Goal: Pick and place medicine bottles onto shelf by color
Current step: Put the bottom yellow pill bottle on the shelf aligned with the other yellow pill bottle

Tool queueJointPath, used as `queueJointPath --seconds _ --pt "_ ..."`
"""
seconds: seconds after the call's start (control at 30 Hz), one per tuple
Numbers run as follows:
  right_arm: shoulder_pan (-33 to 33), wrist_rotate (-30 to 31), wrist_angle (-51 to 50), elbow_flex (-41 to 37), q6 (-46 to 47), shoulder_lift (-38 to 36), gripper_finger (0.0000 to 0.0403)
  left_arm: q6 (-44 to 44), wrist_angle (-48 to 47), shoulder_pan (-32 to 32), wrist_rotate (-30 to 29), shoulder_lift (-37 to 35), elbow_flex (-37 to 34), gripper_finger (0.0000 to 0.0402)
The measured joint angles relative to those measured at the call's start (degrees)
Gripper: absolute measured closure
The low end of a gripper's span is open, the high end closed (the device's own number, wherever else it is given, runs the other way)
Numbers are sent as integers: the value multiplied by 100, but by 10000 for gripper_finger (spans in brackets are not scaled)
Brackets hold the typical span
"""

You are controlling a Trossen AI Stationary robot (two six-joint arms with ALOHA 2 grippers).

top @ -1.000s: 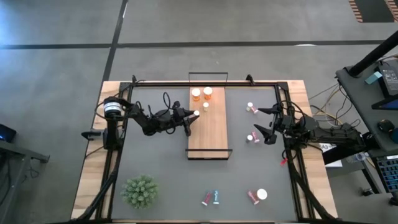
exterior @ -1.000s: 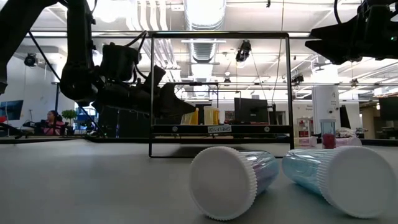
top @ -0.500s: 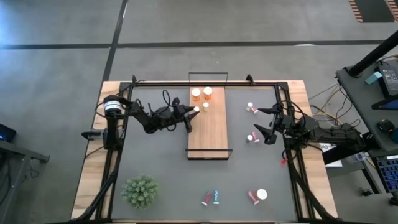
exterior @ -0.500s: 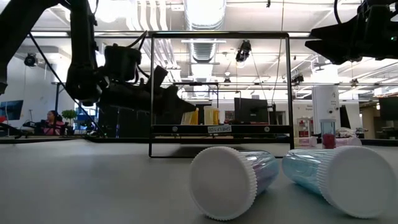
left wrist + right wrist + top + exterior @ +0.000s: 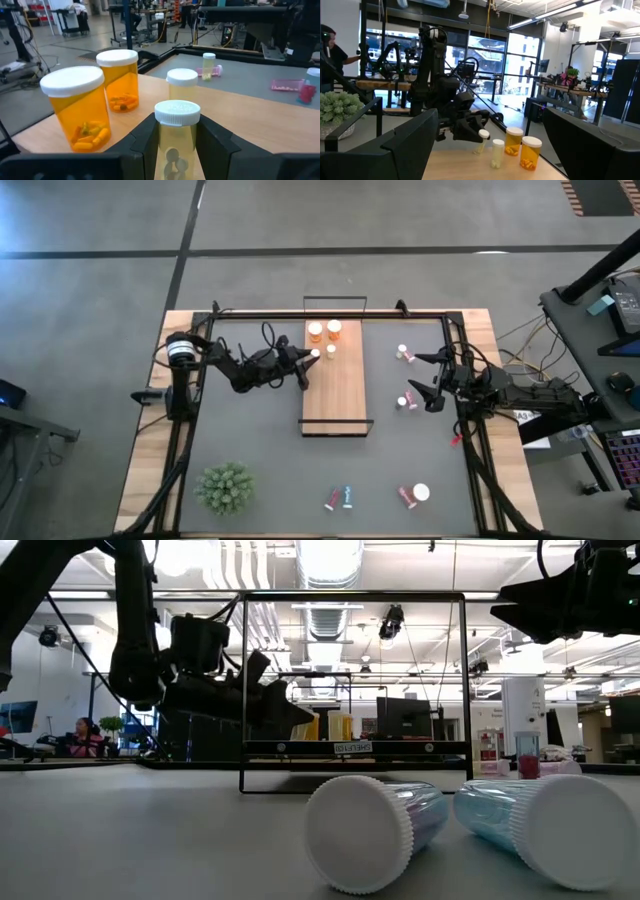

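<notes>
Slightly shifted since before, left pincer (image 5: 176,145) grips a pale yellow bottle (image 5: 176,136) over the shelf (image 5: 337,385) — beside two orange bottles (image 5: 80,106); right pincer (image 5: 436,380) hangs wide apart above the surface (image 5: 260,450).

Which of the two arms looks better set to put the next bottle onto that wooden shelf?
The left. Its gripper is already shut on a pale yellow bottle over the shelf, beside two orange bottles. The right gripper hangs open and empty off to the side.
</notes>
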Motion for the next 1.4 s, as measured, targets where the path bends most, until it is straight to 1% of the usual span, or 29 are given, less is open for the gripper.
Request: queueJointPath --seconds 0.5,0.87,1.4 --pt "-1 1 0 -1 2 0 53 -26 -15 -2 -24 4 11 305" --pt "-2 1 0 -1 0 0 53 -24 -48 -2 -50 15 9 260" --pt "-1 1 0 0 1 0 53 174 57 39 -12 15 79 257"
